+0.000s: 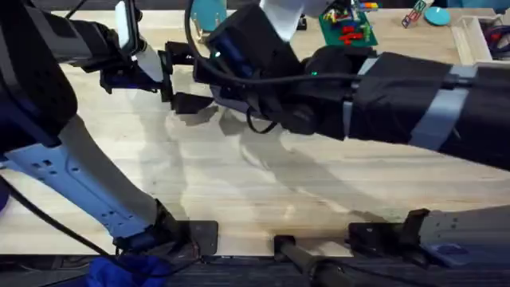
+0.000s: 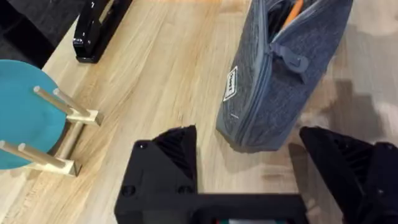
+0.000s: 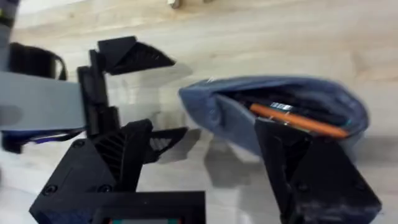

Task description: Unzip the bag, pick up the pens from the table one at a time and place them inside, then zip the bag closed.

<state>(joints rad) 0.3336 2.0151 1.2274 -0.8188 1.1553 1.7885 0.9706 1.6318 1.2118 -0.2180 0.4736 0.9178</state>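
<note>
One bag (image 3: 273, 115) unzipped, one orange pen (image 3: 298, 119) inside; both hands (image 2: 249, 162) (image 3: 211, 168) spread.

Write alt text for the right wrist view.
An open blue-grey bag lies on the wooden table with an orange pen inside it. The right gripper hovers open beside it, and the left gripper, also open, is just past the bag's end.

A wide stretch of bare table (image 1: 263, 183) is left free across the overhead frame's middle and lower part. Passage at the upper centre is blocked by both arms. Beyond the bag (image 2: 280, 74), a black object (image 2: 93, 31), apparently a stapler, and a teal stand (image 2: 25, 112) are found.
</note>
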